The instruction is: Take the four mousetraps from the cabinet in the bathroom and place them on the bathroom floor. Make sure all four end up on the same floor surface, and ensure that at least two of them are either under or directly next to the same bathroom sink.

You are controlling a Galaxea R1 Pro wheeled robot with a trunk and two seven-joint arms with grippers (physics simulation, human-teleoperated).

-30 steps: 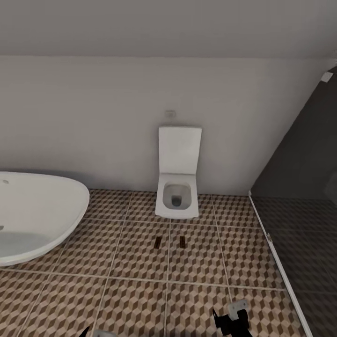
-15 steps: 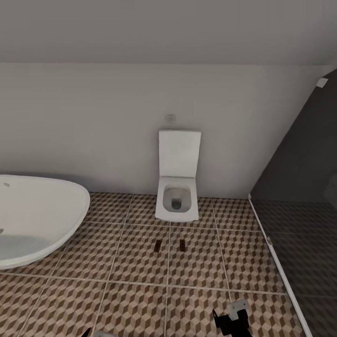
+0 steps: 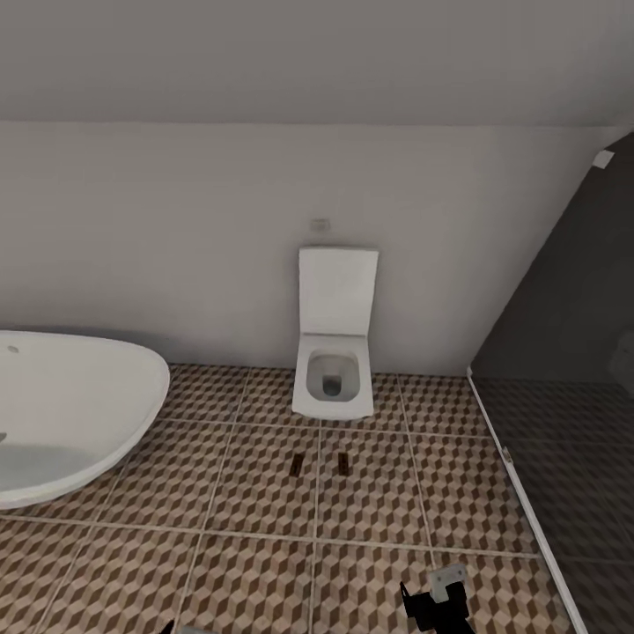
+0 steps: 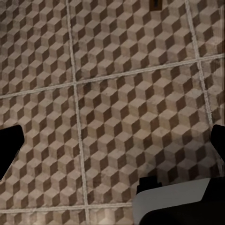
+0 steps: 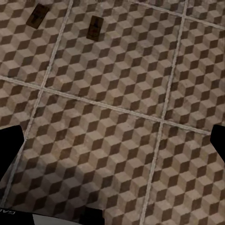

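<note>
Two mousetraps were seen lying flat on the bathroom floor (image 3: 264, 511), in front of the toilet (image 3: 335, 352). The left mousetrap (image 3: 297, 466) and the right mousetrap (image 3: 342, 463) were placed side by side, apart from each other, each on its own tile on either side of a pale grout line. Both were shown as small dark rectangles, with their long sides running toward the toilet. Thin wire parts could not be made out in the head view.

In the right wrist view the same pair was seen at the far edge of the patterned tiles, one trap (image 5: 38, 16) and the other (image 5: 95, 27), both well apart from the right gripper (image 5: 112, 154). Its jaws were held wide apart, with only bare floor between them. In the left wrist view the left gripper (image 4: 112, 150) was likewise spread open over the tiles, nothing being held, and part of one trap (image 4: 154, 3) was cut off at the picture's edge.

The toilet was mounted against the white far wall (image 3: 176, 238), its lid raised. A white bathtub (image 3: 70, 414) was seen at the left, and a dark glass shower panel (image 3: 572, 370) at the right. Part of the right arm (image 3: 436, 599) was visible at the near edge of the head view.
</note>
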